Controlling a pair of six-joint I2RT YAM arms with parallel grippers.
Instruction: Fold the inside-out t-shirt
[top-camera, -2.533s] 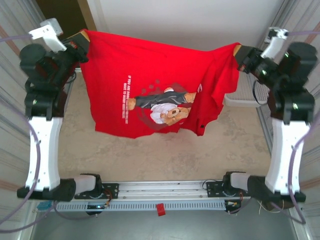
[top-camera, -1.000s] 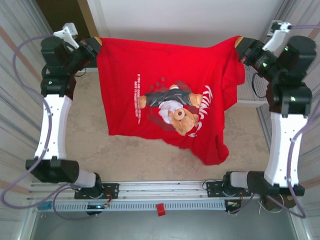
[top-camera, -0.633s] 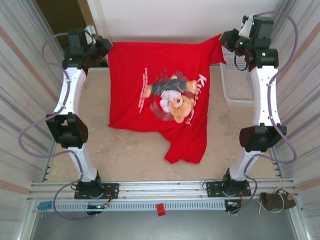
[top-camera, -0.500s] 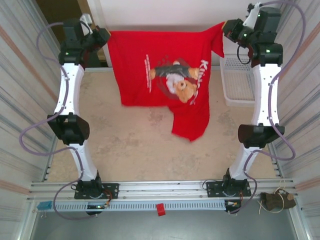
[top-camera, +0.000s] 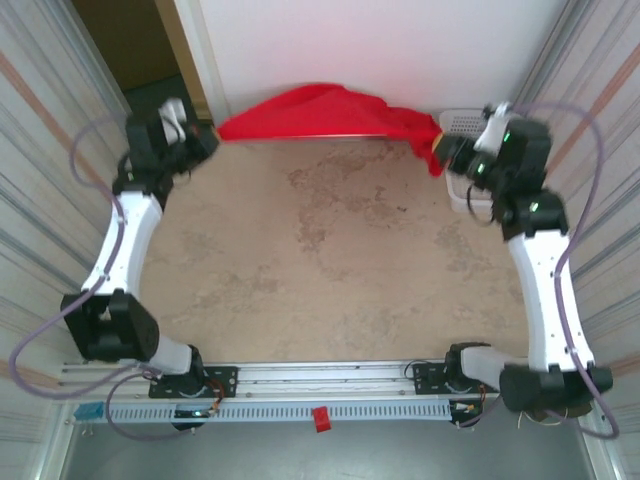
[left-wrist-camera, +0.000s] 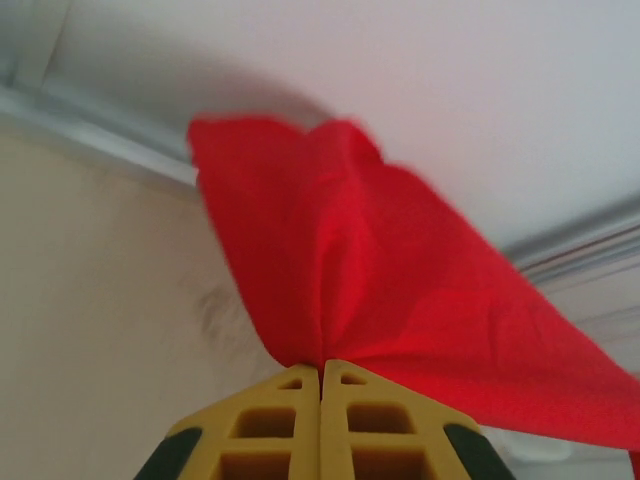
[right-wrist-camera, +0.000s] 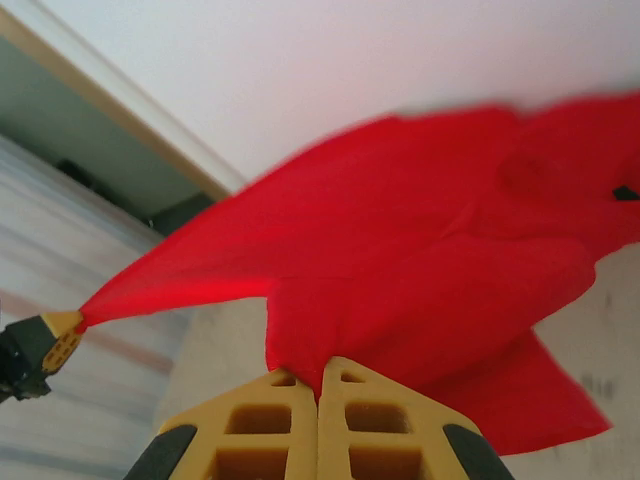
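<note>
The red t-shirt (top-camera: 322, 110) is stretched in a bunched band in the air, well above the table, against the white back wall. My left gripper (top-camera: 207, 134) is shut on its left corner, and my right gripper (top-camera: 441, 156) is shut on its right corner. In the left wrist view the yellow fingers (left-wrist-camera: 280, 425) pinch a fold of the t-shirt (left-wrist-camera: 400, 290) at the left gripper (left-wrist-camera: 322, 366). In the right wrist view the right gripper (right-wrist-camera: 320, 376) clamps the t-shirt (right-wrist-camera: 430, 260), which runs taut to the left gripper (right-wrist-camera: 62, 330) at the far left. No print or tag shows.
A white lattice basket (top-camera: 460, 123) stands at the back right, partly behind my right arm. The beige table (top-camera: 330, 260) stretches bare toward the arm bases. Corrugated walls close in on both sides. A dark doorway (top-camera: 130, 45) lies at the back left.
The shirt hung spread with its bear print facing the camera. Both grippers have since come down but are still well above the table, and the shirt is now a bunched band against the wall.
</note>
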